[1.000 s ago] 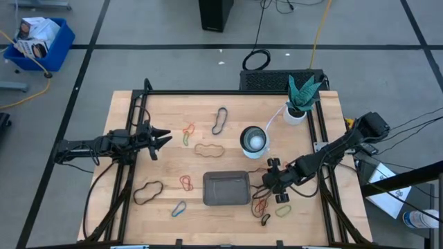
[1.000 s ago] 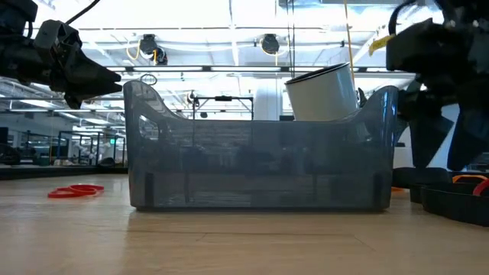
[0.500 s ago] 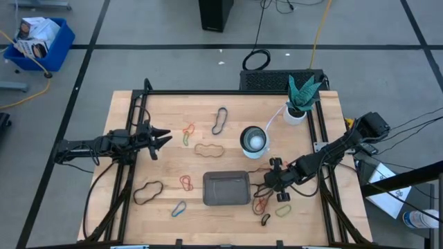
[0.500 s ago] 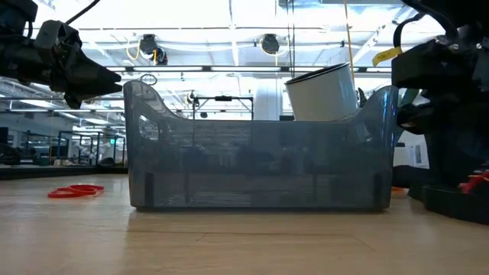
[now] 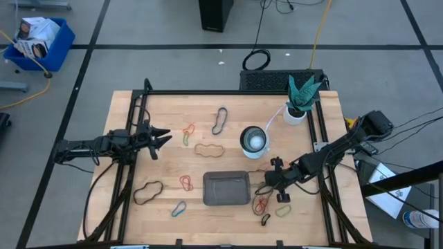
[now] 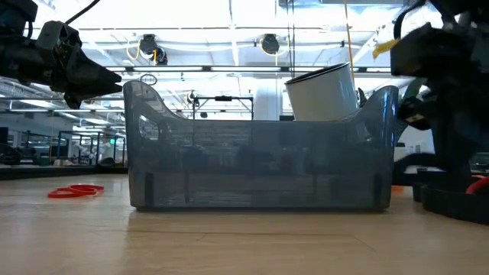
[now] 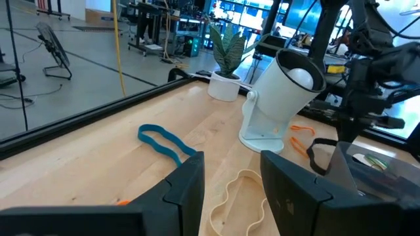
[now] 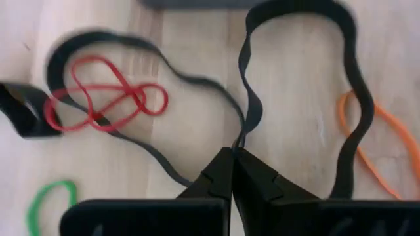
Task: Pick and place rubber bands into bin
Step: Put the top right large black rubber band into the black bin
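The dark grey bin [image 5: 226,188] sits near the table's front middle. My right gripper [image 5: 267,185] is just right of it, down at the table, shut on a large black rubber band [image 8: 197,85]. A red band [image 8: 108,98], an orange band [image 8: 374,151] and a green band [image 8: 49,203] lie flat around it. More bands lie left of the bin: black [image 5: 147,191], red [image 5: 186,182], blue [image 5: 179,208], tan [image 5: 208,149]. My left gripper [image 5: 166,137] hovers open at the table's left, with nothing between its fingers. My right gripper pinches the black band between its two fingertips at a narrow waist [image 8: 241,134] where the strand bends inward. The fingers come from above, slanting down toward the table. The rest of the band lies slack on the wood.
A white-and-silver cup [image 5: 253,140] stands beyond the bin, and a white plant pot [image 5: 296,111] at the far right. A dark band [image 5: 220,120] and an orange and green pair [image 5: 188,131] lie farther back. Black frame rails run along both table sides.
My right gripper has shut its fingers on the black band beside the bin, staying low at the table. The band still lies on the wood.
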